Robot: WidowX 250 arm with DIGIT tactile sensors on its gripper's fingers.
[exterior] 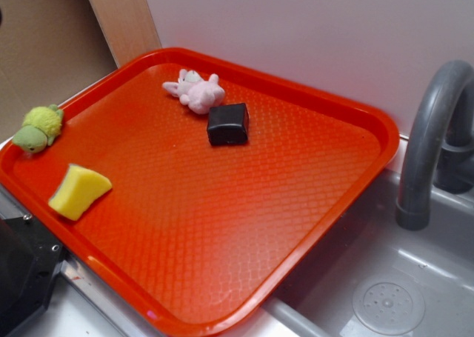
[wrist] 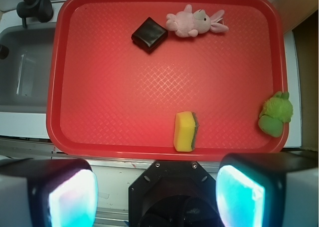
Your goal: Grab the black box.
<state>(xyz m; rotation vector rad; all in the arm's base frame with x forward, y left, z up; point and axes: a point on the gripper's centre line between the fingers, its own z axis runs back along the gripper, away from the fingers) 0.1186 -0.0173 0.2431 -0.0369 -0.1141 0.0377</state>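
Note:
The black box [exterior: 227, 124] [wrist: 149, 34], a small glossy cuboid, lies on the red tray [exterior: 222, 226] [wrist: 124, 97] toward its far side, right next to a pink plush toy [exterior: 196, 90] [wrist: 192, 22]. My gripper [wrist: 157, 197] hangs high above the tray's near edge, well away from the box. Its two fingers [wrist: 72, 199] with pale cyan pads stand wide apart with nothing between them. In the exterior view the gripper is out of frame.
A yellow sponge [exterior: 78, 191] [wrist: 185, 131] lies near the tray's front edge and a green plush toy [exterior: 38, 127] [wrist: 275, 114] sits on its rim. A grey sink [exterior: 385, 292] [wrist: 22, 72] with a faucet [exterior: 429, 144] adjoins the tray. The black robot base [exterior: 22, 274] is below me.

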